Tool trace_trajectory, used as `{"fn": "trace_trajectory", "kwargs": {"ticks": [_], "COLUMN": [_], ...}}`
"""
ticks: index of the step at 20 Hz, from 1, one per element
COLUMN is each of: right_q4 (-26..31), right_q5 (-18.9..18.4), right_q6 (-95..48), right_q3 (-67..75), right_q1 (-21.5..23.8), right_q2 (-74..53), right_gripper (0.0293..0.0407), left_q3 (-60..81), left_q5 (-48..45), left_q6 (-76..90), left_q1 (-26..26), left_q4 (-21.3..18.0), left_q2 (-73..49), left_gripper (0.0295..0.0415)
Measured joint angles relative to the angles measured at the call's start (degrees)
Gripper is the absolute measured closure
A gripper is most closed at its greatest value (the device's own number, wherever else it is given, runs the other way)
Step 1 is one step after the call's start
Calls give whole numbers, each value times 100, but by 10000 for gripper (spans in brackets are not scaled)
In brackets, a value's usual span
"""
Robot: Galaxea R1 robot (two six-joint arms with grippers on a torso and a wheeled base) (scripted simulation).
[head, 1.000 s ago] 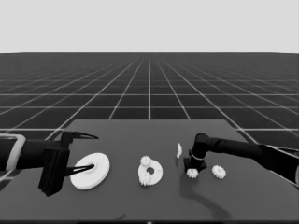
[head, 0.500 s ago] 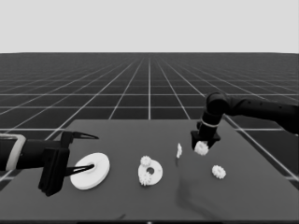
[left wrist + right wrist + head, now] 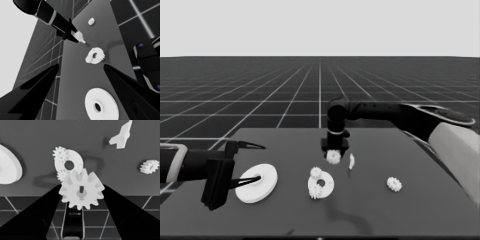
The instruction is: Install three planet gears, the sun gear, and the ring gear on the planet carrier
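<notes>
My right gripper (image 3: 334,149) hangs above the table's middle, shut on a planet gear (image 3: 333,157) (image 3: 82,190), just behind the smaller round part (image 3: 329,184) and above it. That part, the planet carrier, bears two gears, one at its far edge (image 3: 316,172) and one at its near edge (image 3: 316,193). Another gear (image 3: 393,184) lies loose to the right. The larger round part (image 3: 257,182), the ring gear, lies flat on the left. My left gripper (image 3: 252,164) waits open over it, holding nothing.
A thin white piece (image 3: 351,161) stands just right of the held gear, between the smaller round part and the loose gear. The right arm's pale grey part (image 3: 455,150) crosses the table's right side. Dark machinery (image 3: 147,65) shows in the left wrist view.
My right gripper picked a gear up off the table's right side, then carried it up and leftward to behind the smaller round part. The left arm stayed still.
</notes>
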Motion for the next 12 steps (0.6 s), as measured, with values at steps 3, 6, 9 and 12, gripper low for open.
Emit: {"fn": "trace_trajectory", "kwargs": {"ticks": [3, 6, 9, 12], "right_q4": [-1443, -1991, -2089, -2109], "right_q5": [221, 420, 478, 490], "right_q6": [-82, -391, -468, -483], "right_q3": [-147, -638, -767, -794], "right_q1": [-1398, -2042, -2140, -2164], "right_q2": [42, 168, 207, 213], "right_gripper": [388, 388, 388, 356], "left_q3": [0, 0, 0, 0], "left_q5": [0, 0, 0, 0], "left_q6": [0, 0, 0, 0], "left_q1": [0, 0, 0, 0], "left_q4": [0, 0, 0, 0], "left_q2": [0, 0, 0, 0], "left_gripper": [326, 326, 326, 326]}}
